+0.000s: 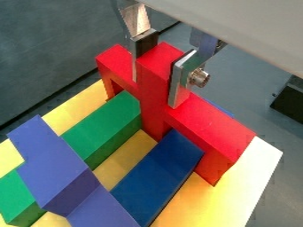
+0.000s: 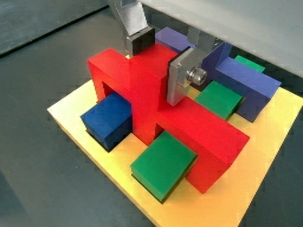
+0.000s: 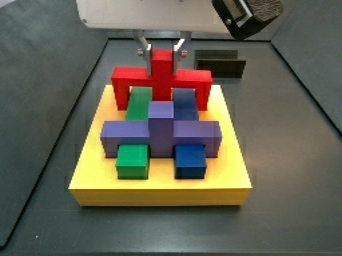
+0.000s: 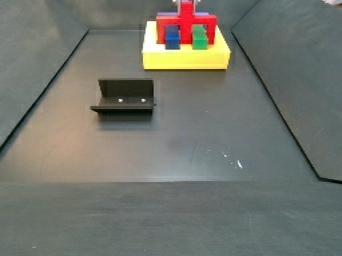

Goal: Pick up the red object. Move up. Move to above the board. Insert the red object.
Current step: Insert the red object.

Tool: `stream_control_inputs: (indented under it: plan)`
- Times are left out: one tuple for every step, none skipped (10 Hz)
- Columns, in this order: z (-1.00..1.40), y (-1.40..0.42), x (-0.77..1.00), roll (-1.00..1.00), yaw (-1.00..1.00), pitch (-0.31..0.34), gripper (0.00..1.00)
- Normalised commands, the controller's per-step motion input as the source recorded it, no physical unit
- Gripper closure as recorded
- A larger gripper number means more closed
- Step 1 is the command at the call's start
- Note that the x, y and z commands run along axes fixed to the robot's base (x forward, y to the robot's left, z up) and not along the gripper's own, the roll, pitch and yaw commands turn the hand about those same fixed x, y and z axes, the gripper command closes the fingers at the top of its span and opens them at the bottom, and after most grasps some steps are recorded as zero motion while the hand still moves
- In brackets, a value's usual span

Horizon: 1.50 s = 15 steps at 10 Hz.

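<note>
Red piece sitting on the board, hand clamped on its post

Going left to right in a side view: the dark L-shaped fixture (image 4: 124, 97) sits alone on the grey bench (image 4: 174, 150), and the big flat yellow slotted board (image 4: 186, 57) is further right. The bright red cross-shaped blocky piece (image 3: 162, 80) stands upright on the board behind the purple block (image 3: 160, 132), with the hand (image 1: 165, 64) gripping its central post, fingers (image 1: 183, 75) pressed against both sides.

Gripper (image 3: 163, 46): I'm seeing its upper body cropped.
Red object (image 1: 178, 106) legs: I'm finding the seating hidden by blocks.
Fixture (image 3: 222, 68): I'm seeing it partly hidden.
</note>
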Motion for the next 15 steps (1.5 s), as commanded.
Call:
stream_control_inputs:
  plan:
    - [-0.34,0.1,0.0,-0.14,-0.01,-0.074,1.0]
    - [-0.32,0.16,0.0,-0.2,0.0,-0.061,1.0]
    - [-0.27,0.23,0.03,-0.21,-0.01,-0.034,1.0]
    - [-0.19,0.24,0.09,-0.22,0.0,-0.021,1.0]
    - [-0.15,0.22,0.09,-0.23,0.0,-0.023,1.0]
    - [-0.14,0.08,0.05,-0.2,0.0,-0.024,1.0]
    - [-0.11,0.0,0.0,-0.14,0.01,-0.019,1.0]
    - [-0.13,-0.1,0.0,-0.05,0.02,-0.04,1.0]
    - [-0.07,-0.05,-0.06,0.0,0.03,-0.051,1.0]
    - [-0.03,-0.04,-0.1,0.01,0.02,-0.07,1.0]
    - [-0.1,0.0,0.0,0.0,0.0,-0.066,1.0]
    - [-0.07,0.0,0.0,0.05,0.0,-0.059,1.0]
    - [0.0,-0.04,0.0,0.15,0.06,-0.009,1.0]
    - [0.0,-0.15,0.0,0.28,0.11,-0.034,1.0]
    - [0.0,-0.09,0.0,0.24,0.05,-0.02,1.0]
